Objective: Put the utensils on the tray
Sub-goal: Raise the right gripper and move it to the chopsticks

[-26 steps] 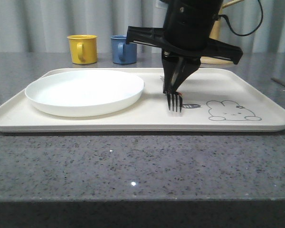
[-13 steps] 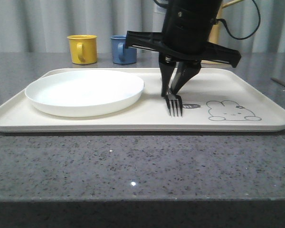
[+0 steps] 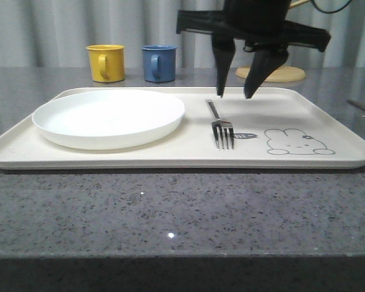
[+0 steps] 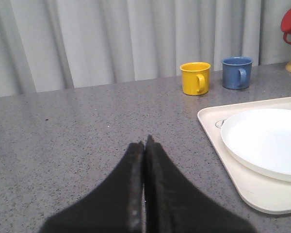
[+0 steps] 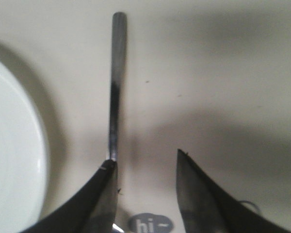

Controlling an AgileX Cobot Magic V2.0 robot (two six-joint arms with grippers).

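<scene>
Tray (image 3: 328,159) sits on the grey counter (image 3: 170,213), near the front edge. Fork (image 3: 221,126) lies flat on the tray, just right of the white plate (image 3: 109,117), tines toward the camera and beside the small "hi" bubble and rabbit drawing (image 3: 297,141), handle pointing away. Nothing grips the fork. Right gripper (image 3: 234,95) hangs above the fork handle, fingers spread apart and empty, tips clear of the tray. Right wrist view: fork handle (image 5: 116,82) runs along the tray just beside one finger (image 5: 99,199), plate rim at the side. Left gripper (image 4: 144,184) is over bare counter, off the tray on the plate's side, fingers pressed together, holding nothing. Behind the tray: yellow mug (image 3: 106,62), then blue mug (image 3: 157,62) beside it, curtain at the back.
</scene>
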